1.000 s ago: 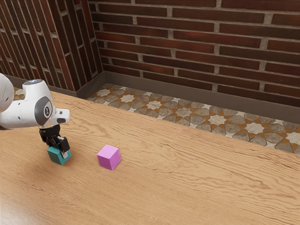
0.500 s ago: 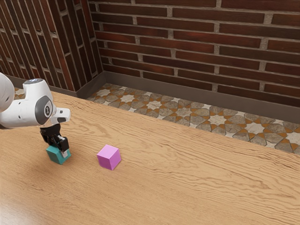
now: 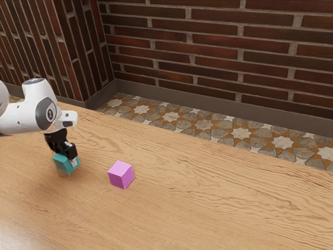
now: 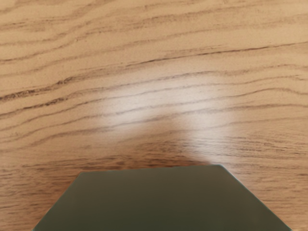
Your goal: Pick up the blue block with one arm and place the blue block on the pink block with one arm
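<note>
We see a dark red brick wall [image 3: 208, 41] above a patterned tile floor [image 3: 229, 127] — nearer us, a pale wood-grain table [image 3: 218, 203] spreads.

No writing, label, brand, number or sign can be read in either view.
</note>
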Robot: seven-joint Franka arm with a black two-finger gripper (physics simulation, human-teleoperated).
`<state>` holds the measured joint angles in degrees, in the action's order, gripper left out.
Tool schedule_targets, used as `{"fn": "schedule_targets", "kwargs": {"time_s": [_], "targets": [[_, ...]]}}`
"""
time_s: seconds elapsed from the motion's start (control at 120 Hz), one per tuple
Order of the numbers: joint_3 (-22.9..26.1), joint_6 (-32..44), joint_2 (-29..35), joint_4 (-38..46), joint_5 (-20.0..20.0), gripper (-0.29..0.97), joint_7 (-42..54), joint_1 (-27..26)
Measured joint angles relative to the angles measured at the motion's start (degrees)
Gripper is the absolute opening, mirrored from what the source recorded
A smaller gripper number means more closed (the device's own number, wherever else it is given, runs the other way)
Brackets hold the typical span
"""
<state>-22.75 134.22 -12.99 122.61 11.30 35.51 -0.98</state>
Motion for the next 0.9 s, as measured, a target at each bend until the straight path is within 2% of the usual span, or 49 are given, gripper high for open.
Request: {"fn": "schedule_targets", "kwargs": {"time_s": [0.283, 0.55, 0.9], "targets": [[8.5, -5.9, 6.5, -0.3, -2.7, 0.35, -6.3, -0.1], [14.4, -11.4, 4.1, -4.5, -4.1, 0.34, -17.8, -0.1], [18.4, -13.2, 4.0, -5.0, -5.5, 0.34, -28.4, -0.1]]}}
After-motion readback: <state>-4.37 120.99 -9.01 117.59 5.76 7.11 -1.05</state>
